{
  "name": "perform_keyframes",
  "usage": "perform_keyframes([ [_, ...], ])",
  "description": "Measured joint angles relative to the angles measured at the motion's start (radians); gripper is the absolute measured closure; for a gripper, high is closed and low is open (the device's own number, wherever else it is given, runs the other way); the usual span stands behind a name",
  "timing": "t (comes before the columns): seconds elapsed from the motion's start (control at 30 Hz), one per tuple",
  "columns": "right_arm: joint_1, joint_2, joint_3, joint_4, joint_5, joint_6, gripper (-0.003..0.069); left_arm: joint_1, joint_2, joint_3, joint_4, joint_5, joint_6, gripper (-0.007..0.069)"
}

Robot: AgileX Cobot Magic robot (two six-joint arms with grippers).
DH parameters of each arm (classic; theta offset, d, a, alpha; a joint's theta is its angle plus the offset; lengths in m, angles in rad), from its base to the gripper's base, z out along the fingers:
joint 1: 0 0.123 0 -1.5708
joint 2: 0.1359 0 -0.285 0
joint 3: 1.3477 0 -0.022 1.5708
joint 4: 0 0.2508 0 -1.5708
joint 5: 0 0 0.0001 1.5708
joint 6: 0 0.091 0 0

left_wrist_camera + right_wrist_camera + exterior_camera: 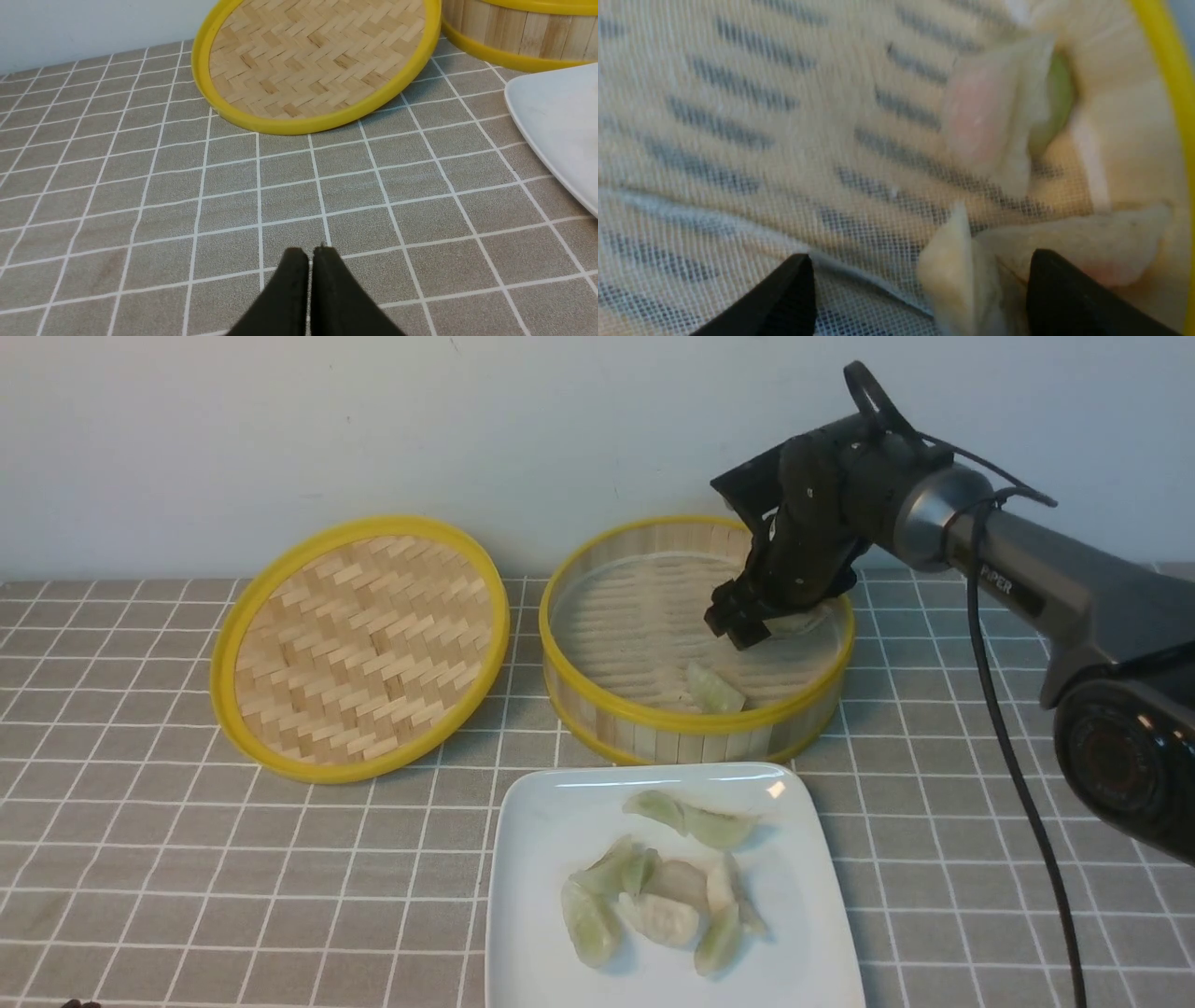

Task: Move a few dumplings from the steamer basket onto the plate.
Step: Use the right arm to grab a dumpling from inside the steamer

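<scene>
The steamer basket [653,721] stands at the back, right of centre. My right gripper [742,621] reaches down into it, open. In the right wrist view its gripper [920,257] straddles a whitish dumpling [966,280] that lies against one finger [1064,298], while the other finger [784,294] stands well off. A pinkish dumpling [985,116] and a green one [1057,93] lie near the basket wall. Another green dumpling [714,691] rests at the basket's front. The white plate [541,821] in front holds several dumplings [663,896]. My left gripper [309,254] is shut and empty over the cloth.
The woven, yellow-rimmed lid [359,644] lies tilted to the left of the basket, its edge near the basket's rim. A white mesh liner [738,140] covers the basket floor. A grey checked tablecloth [140,849] covers the table. The right arm's cable [1018,784] hangs to the right.
</scene>
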Motion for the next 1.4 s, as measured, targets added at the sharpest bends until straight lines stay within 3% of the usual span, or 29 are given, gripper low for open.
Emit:
perform_keyframes([
  [0.17,0.002,-0.005,-0.065,0.092,0.099,-0.04,0.0121,0.0,0.0,0.0,0.0,0.0,0.0,0.0629],
  [0.37,0.009,-0.005,-0.115,0.084,0.114,-0.051,0.0122,0.0,0.0,0.0,0.0,0.0,0.0,0.0629],
  [0.5,0.009,0.009,-0.116,0.006,0.154,-0.05,0.0122,0.0,0.0,0.0,0.0,0.0,0.0,0.0629],
  [0.73,0.009,0.033,-0.116,-0.099,0.178,0.069,0.0122,0.0,0.0,0.0,0.0,0.0,0.0,0.0629],
  [0.93,0.008,0.051,-0.119,-0.079,0.175,0.136,0.0124,0.0,0.0,0.0,0.0,0.0,0.0,0.0629],
  [1.07,0.007,0.052,-0.119,-0.054,0.176,0.143,0.0159,0.0,0.0,0.0,0.0,0.0,0.0,0.0629],
  [1.13,0.007,0.056,-0.13,-0.043,0.179,0.145,0.0253,0.0,0.0,0.0,0.0,0.0,0.0,0.0629],
  [1.4,0.007,0.017,-0.187,0.006,0.184,0.152,0.0258,0.0,0.0,0.0,0.0,0.0,0.0,0.0629],
])
